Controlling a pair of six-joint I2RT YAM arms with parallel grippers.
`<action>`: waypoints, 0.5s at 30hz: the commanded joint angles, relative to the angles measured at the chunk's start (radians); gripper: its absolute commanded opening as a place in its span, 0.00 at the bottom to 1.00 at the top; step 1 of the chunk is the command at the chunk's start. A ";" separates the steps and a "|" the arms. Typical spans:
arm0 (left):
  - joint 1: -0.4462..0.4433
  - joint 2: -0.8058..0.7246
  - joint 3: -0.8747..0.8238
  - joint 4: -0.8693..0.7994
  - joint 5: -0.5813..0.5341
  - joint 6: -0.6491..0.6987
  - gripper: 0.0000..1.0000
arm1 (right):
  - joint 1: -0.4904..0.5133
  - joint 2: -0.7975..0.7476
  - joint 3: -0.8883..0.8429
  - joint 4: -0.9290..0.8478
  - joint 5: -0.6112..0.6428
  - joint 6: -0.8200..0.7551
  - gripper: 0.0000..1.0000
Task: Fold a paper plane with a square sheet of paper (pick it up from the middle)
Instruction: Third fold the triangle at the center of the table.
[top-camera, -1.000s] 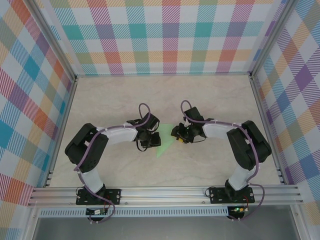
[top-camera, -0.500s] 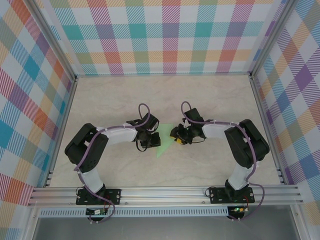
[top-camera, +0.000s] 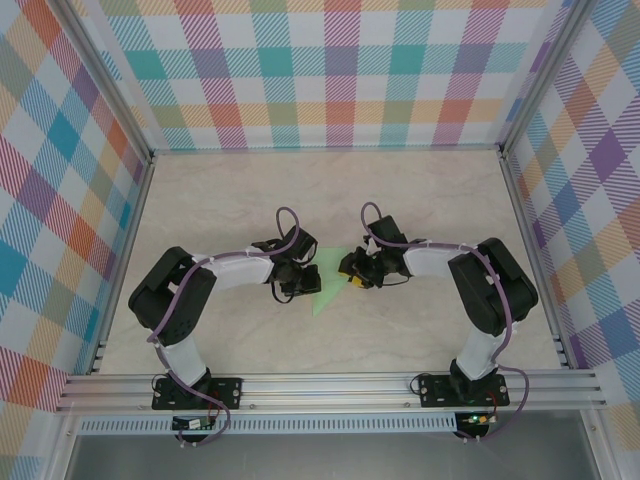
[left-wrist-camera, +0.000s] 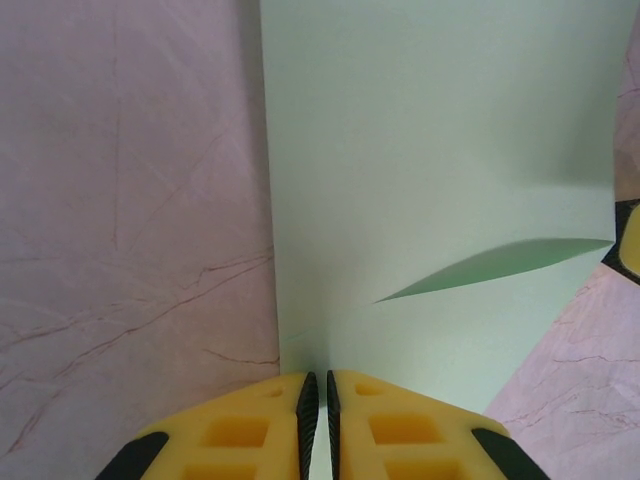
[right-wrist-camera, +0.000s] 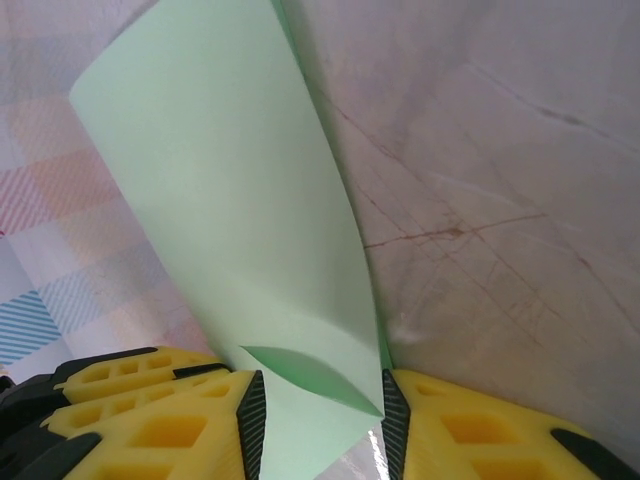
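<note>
The square sheet of paper (top-camera: 328, 290), pale mint green, lies partly folded between my two grippers at the middle of the table. My left gripper (top-camera: 297, 283) is at its left edge. In the left wrist view the left gripper (left-wrist-camera: 317, 400) is shut on the edge of the paper (left-wrist-camera: 430, 150), and a raised flap shows at the right. My right gripper (top-camera: 352, 275) is at the sheet's right corner. In the right wrist view the right gripper (right-wrist-camera: 318, 415) is part open around the paper's folded corner, not gripping it, and the sheet rises away from it.
The marble-patterned table (top-camera: 420, 200) is walled by plaid panels (top-camera: 330, 70) at the back and sides. An aluminium rail (top-camera: 330, 385) with both arm bases runs along the near edge.
The right gripper has edged slightly left, toward the left gripper. The left arm and the paper have hardly moved.
</note>
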 joint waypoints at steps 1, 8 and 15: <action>0.006 0.014 -0.028 -0.034 -0.021 0.026 0.16 | 0.003 -0.012 0.040 0.027 -0.018 -0.046 0.40; 0.006 0.006 -0.024 -0.038 -0.021 0.028 0.16 | -0.001 0.038 0.103 -0.004 -0.035 -0.077 0.45; 0.006 -0.005 -0.026 -0.043 -0.027 0.027 0.16 | -0.010 0.103 0.168 -0.018 -0.080 -0.094 0.46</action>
